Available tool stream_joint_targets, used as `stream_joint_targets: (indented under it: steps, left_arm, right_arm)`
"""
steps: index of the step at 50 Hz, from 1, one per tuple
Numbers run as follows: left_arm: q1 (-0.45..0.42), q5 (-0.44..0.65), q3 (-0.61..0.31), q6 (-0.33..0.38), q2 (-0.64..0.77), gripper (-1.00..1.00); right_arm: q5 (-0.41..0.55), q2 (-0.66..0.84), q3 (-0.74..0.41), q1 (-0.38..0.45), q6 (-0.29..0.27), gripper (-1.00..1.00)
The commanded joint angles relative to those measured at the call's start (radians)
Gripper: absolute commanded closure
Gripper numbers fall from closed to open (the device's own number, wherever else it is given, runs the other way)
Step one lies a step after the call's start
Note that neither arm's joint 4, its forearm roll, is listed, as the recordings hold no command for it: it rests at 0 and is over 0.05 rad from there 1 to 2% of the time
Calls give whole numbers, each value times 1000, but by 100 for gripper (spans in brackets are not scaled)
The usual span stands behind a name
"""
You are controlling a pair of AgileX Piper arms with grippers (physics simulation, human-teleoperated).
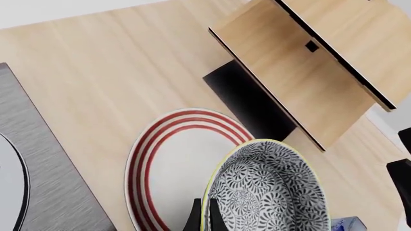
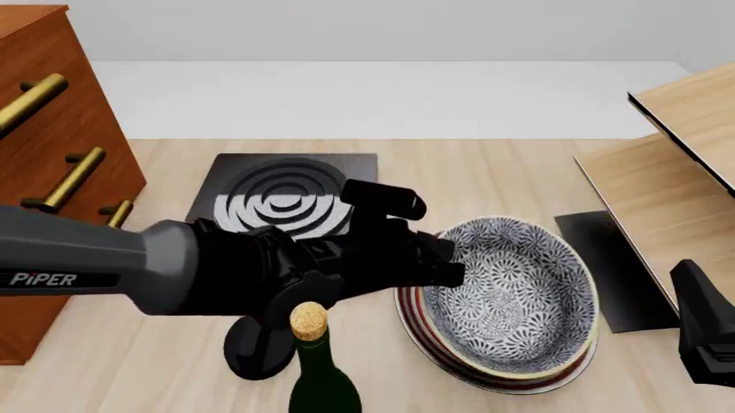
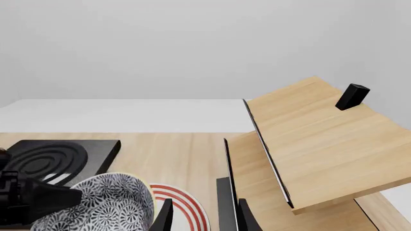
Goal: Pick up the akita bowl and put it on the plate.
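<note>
The akita bowl (image 2: 517,288), blue-and-white patterned with a pale rim, sits over the red-ringed white plate (image 2: 453,363), covering most of it. In the left wrist view the bowl (image 1: 266,192) has its rim pinched between my left gripper's (image 1: 204,217) two fingers, with the plate (image 1: 170,163) beneath and beside it. I cannot tell whether the bowl touches the plate. From the front, the left gripper (image 2: 446,262) is at the bowl's left rim. My right gripper (image 3: 205,217) stands open and empty, off to the right of the bowl (image 3: 106,202), low at the table's front right (image 2: 703,340).
A black stove (image 2: 281,202) with grey rings lies behind the left arm. A corked dark bottle (image 2: 312,361) stands at the front, just left of the plate. A wooden drawer unit (image 2: 46,172) is on the left; a tilted wooden cabinet (image 2: 677,163) with a black base (image 2: 608,267) on the right.
</note>
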Motion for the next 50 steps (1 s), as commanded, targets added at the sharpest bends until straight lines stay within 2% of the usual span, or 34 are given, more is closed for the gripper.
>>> stream_joint_targets:
  steps: [1, 50]
  left_arm:
    - [2, -15, -6, -3, 14, 100]
    - [1, -33, -17, -3, 72, 100]
  right_arm:
    - [0, 0, 0, 0, 0, -100]
    - [0, 0, 0, 0, 0, -100]
